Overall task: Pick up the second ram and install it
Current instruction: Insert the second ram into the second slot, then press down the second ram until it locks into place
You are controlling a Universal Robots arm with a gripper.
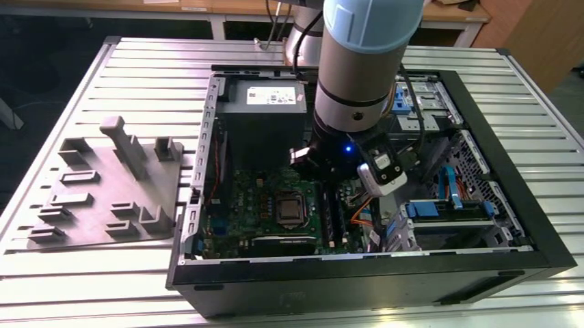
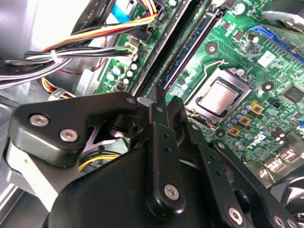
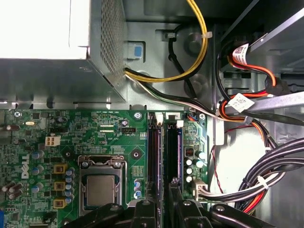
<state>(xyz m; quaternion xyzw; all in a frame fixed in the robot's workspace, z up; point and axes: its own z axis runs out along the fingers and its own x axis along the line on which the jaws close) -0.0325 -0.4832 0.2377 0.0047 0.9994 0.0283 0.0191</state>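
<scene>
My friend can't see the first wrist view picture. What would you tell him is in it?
A black gripper hangs over the memory slots of a green motherboard inside a computer case. A silver processor sits beside the slots, with bundled cables on the other side.

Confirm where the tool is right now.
In the first wrist view the tool hangs over the memory slots, between the CPU socket and the cable bundle.

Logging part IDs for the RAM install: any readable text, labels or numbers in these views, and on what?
Nothing quotable.
Power supply label: too small to read.
Motherboard: white logo mark, fine print too small to read.
Cable tags: blurred.
</scene>
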